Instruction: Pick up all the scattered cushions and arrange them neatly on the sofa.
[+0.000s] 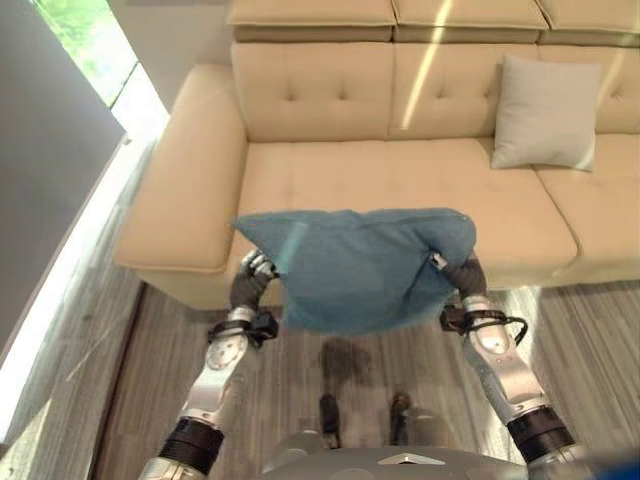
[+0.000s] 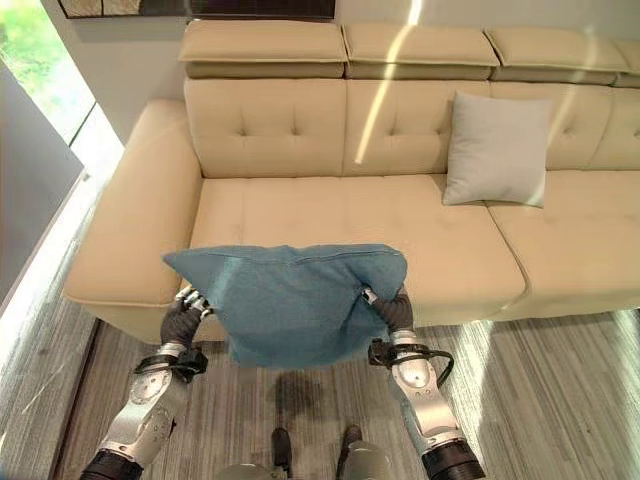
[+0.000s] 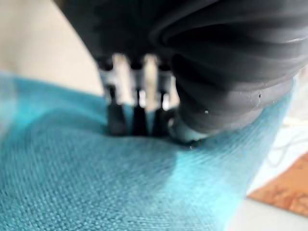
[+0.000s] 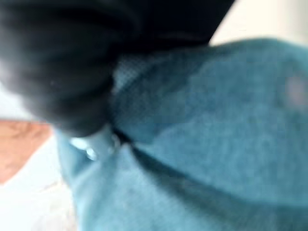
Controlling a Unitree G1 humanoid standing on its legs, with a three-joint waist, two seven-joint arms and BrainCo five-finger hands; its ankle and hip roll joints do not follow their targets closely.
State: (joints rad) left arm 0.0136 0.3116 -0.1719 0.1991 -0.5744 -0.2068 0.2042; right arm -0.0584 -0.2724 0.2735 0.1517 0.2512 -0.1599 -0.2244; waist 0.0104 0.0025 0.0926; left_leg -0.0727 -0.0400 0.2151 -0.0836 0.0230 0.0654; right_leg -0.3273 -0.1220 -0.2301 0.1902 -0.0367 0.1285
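Observation:
A blue cushion (image 1: 360, 270) hangs in the air in front of the beige sofa (image 1: 330, 180), just past the seat's front edge. My left hand (image 1: 252, 275) grips its left side; the wrist view shows dark fingertips (image 3: 139, 120) dug into the blue cloth (image 3: 120, 183) with the thumb close beside them. On the cushion's right side is my right hand (image 1: 462, 272), where the cloth (image 4: 216, 134) bunches into a fold against it. A light grey cushion (image 1: 545, 112) leans upright against the sofa's backrest, right of centre.
The sofa's wide left armrest (image 1: 185, 180) lies ahead on my left. The seat between that armrest and the grey cushion is bare. A bright floor-length window (image 1: 90, 40) runs along the left. Striped wooden floor (image 1: 580, 340) spreads under my arms.

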